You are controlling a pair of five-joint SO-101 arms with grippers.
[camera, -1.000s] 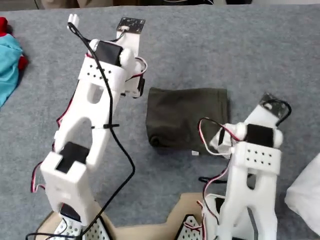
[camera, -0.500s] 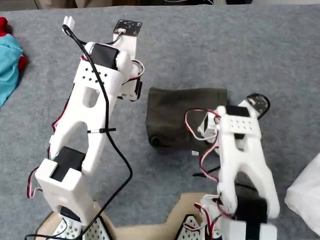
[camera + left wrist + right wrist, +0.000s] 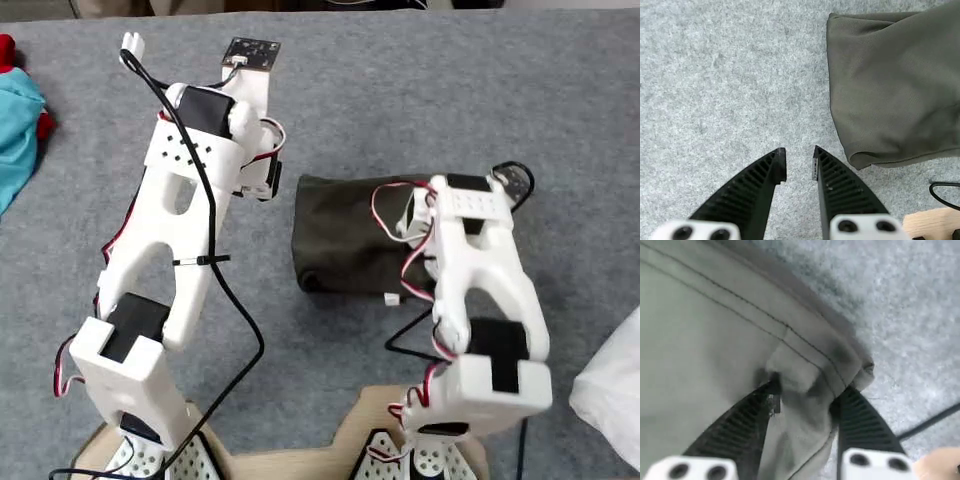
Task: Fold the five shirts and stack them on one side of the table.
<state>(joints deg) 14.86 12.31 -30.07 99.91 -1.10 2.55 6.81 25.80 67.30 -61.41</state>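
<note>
Dark olive shirt (image 3: 345, 235) lies folded, roughly mid-surface, w/ grey felt surface (image 3: 400, 90) all round it.

Left tool (image 3: 799, 162): fingers spread a little, narrow gap betw. the tips, nothing in it. It sits over bare felt (image 3: 715, 75), just beside the shirt's (image 3: 895, 85) folded edge, not touching the cloth. In the high view the left arm stands to the left of the shirt, its wrist near the shirt's far-left corner.

Right tool (image 3: 805, 395): still closing around a bunched corner of the shirt (image 3: 700, 340). Cloth is puckered up betw. the two fingers, a stitched hem runs across just past the tips, and grey felt (image 3: 900, 315) shows beyond that corner. In the high view the right arm leans over the shirt's right side and covers that part.

Teal cloth (image 3: 15, 130) at the surface's left edge, w/ sth red (image 3: 8, 48) next to it, well apart from the shirt. White cloth (image 3: 610, 390) at the right edge, near the right arm's base.
</note>
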